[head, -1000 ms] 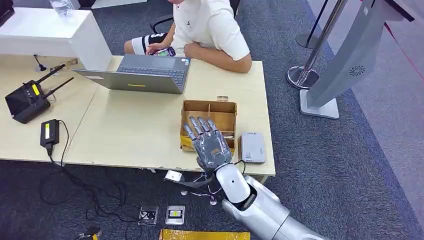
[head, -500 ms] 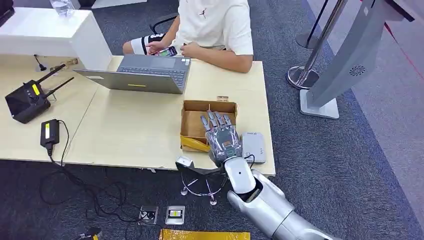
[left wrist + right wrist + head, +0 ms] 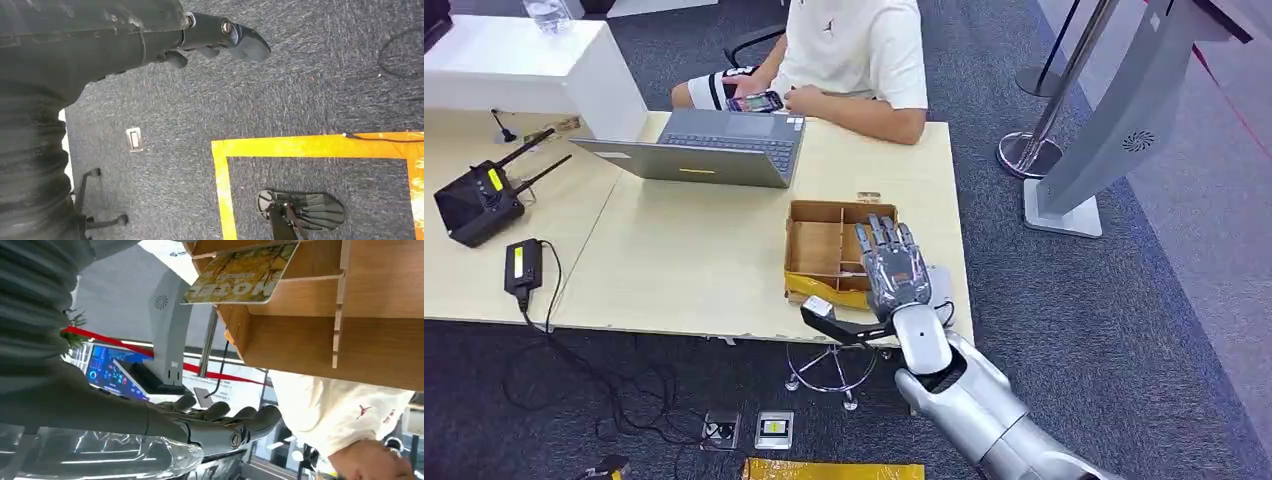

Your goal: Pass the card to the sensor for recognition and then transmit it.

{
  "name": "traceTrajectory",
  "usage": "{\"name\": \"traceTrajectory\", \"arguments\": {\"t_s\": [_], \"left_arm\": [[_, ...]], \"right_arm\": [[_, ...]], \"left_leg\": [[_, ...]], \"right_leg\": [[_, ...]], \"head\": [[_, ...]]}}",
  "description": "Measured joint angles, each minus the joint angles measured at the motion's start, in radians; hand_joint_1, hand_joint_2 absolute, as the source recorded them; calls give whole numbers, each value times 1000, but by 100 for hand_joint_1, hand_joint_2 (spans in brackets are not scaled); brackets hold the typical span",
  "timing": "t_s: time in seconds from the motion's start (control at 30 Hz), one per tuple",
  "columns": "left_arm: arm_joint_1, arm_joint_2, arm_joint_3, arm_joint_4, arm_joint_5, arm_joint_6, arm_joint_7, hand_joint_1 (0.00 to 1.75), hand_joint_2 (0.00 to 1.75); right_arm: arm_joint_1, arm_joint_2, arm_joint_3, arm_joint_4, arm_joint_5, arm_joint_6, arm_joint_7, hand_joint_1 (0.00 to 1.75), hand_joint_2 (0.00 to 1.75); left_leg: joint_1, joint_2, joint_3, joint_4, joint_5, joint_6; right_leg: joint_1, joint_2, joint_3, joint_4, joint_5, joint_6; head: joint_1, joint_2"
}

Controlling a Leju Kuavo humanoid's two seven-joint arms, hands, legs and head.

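A small cardboard box (image 3: 820, 246) with dividers stands near the table's front right corner. The right wrist view shows a yellow printed card (image 3: 241, 274) leaning upright against the dividers of the box (image 3: 300, 340). Right of the box lies the grey-white sensor (image 3: 943, 288), mostly covered by my right hand (image 3: 894, 268). That hand hovers flat over the box's right side and the sensor, fingers stretched out and apart, holding nothing. My left hand (image 3: 220, 35) hangs over the carpet and holds nothing.
A person sits at the far side behind a grey laptop (image 3: 709, 148). A black router (image 3: 476, 203) and a power brick (image 3: 522, 265) lie at the left of the table (image 3: 674, 260). A grey kiosk stand (image 3: 1114, 130) and a stanchion base (image 3: 1029, 155) stand on the right.
My right hand has moved to the right and a little farther out, from over the box's front left to over its right side and the sensor. The person has shifted slightly.
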Motion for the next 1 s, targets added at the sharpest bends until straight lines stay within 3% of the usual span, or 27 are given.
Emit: {"name": "traceTrajectory", "arguments": {"t_s": [0.13, 0.23, 0.37, 0.77, 0.8, 1.0], "left_arm": [[0, 0, 0, 0, 0, -1, -2, 0, 175], [0, 0, 0, 0, 0, -1, -3, 0, 175], [0, 0, 0, 0, -3, -3, -4, 0, 175], [0, 0, 0, 0, 4, -16, -5, 0, 175], [0, 0, 0, 0, 4, -16, -5, 0, 175], [0, 0, 1, 0, 3, -16, -4, 0, 175]], "right_arm": [[-1, 5, 1, 8, 9, 8, -12, 7, 175], [-3, 14, 2, 16, 16, 11, -26, 17, 175], [-6, 29, 2, 31, 16, 16, -46, 12, 175], [-23, 71, 10, 80, 11, 18, -50, 51, 175], [-25, 73, 11, 84, 9, 17, -49, 63, 175], [-35, 76, 16, 104, -2, 8, -27, 58, 175]], "left_leg": [[0, 0, 0, 0, 0, 0], [0, 0, 0, 0, 0, 0], [0, 0, 0, 0, 0, 0], [0, 0, 0, 0, 0, 0], [0, 0, 0, 0, 0, 0], [0, 0, 0, 0, 0, 0]], "right_leg": [[0, 0, 0, 0, 0, 0], [0, 0, 0, 0, 0, 0], [0, 0, 0, 0, 0, 0], [0, 0, 0, 0, 0, 0], [0, 0, 0, 0, 0, 0], [0, 0, 0, 0, 0, 0]], "head": [[0, 0], [0, 0], [0, 0], [0, 0], [0, 0], [0, 0]]}}
